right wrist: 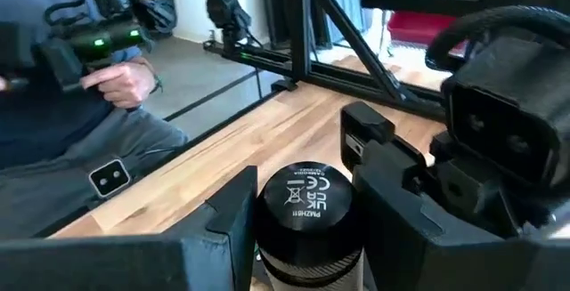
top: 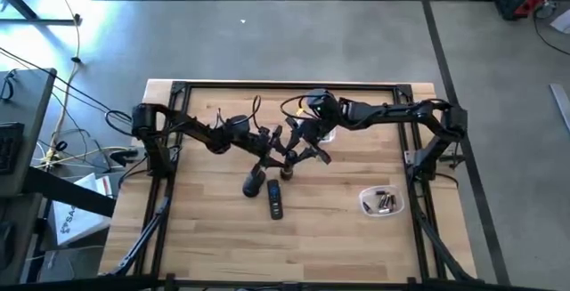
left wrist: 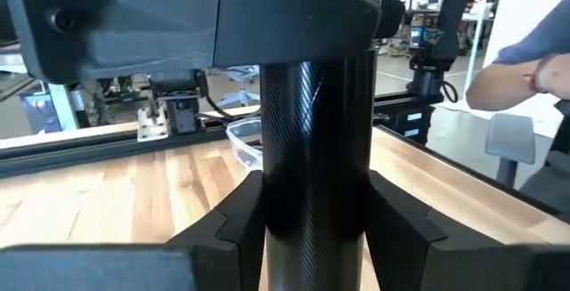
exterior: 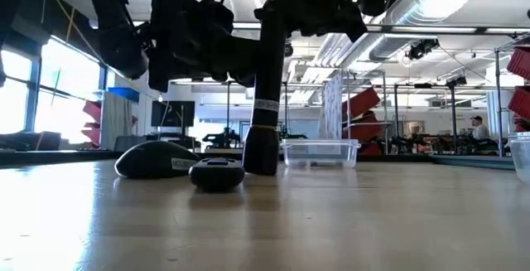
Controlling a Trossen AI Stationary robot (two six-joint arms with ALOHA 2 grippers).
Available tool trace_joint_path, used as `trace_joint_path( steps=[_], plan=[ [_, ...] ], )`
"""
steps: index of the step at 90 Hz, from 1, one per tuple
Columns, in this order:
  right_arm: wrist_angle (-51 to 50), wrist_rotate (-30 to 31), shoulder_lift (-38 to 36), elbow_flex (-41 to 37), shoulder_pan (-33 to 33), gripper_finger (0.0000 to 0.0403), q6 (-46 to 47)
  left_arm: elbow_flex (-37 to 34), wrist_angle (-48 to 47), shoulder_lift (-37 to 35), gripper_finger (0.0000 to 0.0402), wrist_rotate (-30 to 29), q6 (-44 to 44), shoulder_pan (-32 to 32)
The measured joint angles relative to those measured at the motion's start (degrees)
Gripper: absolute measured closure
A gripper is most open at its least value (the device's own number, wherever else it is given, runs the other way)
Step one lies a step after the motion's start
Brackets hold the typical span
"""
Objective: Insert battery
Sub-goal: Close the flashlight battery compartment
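A black cylinder (exterior: 263,97) stands upright on the table's middle, its lower end (exterior: 261,165) on the wood. Both grippers are shut on it: my left gripper (left wrist: 316,229) on its shaft, my right gripper (right wrist: 307,229) higher up, at its top end. That top end bears a printed round face (right wrist: 307,193). Several batteries lie in a clear tub (top: 383,202) at the near right. In the high view the arms meet over the cylinder (top: 287,156) and hide most of it. My left gripper pinches the cylinder's shaft (left wrist: 312,166) between its two fingers (left wrist: 240,224), coming in level from the table's left, the fingers lying across it. The cylinder stands upright on the table. My right gripper pinches the cylinder's top end (right wrist: 307,238), just below the printed face, one finger (right wrist: 233,229) on either side, slanting down from the far right.
Close to the cylinder's foot, toward the near edge, lie a black rounded object (top: 254,184) and a small black device (top: 275,199). An empty clear tub (exterior: 319,152) stands behind the cylinder. A seated person (right wrist: 98,104) is beyond the table's edge.
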Motion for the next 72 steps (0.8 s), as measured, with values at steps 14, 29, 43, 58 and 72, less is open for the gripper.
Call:
trace_joint_path(
  steps=[14,29,43,58,72],
  plan=[
    [-0.45,3.13,-0.1,0.02,0.02,0.0269,1.71,-0.05,-0.33,-0.01,0.0279,-1.96,0.23,0.09],
    [-0.65,7.52,-0.48,0.07,0.39,0.0269,1.68,-1.0,0.82,-0.03,0.0279,-3.11,0.85,0.61],
    [-0.87,10.29,-0.61,0.11,0.33,0.0269,2.06,-1.1,0.91,-0.03,0.0279,-3.6,0.94,1.54],
    [-0.65,12.99,-0.66,0.17,-0.03,0.0269,3.75,-1.11,0.85,-0.03,0.0279,-3.6,1.08,3.16],
    [-0.82,18.67,-1.29,0.22,-0.09,0.0269,5.48,-1.11,0.67,-0.15,0.0279,-4.48,1.18,4.58]
  ],
)
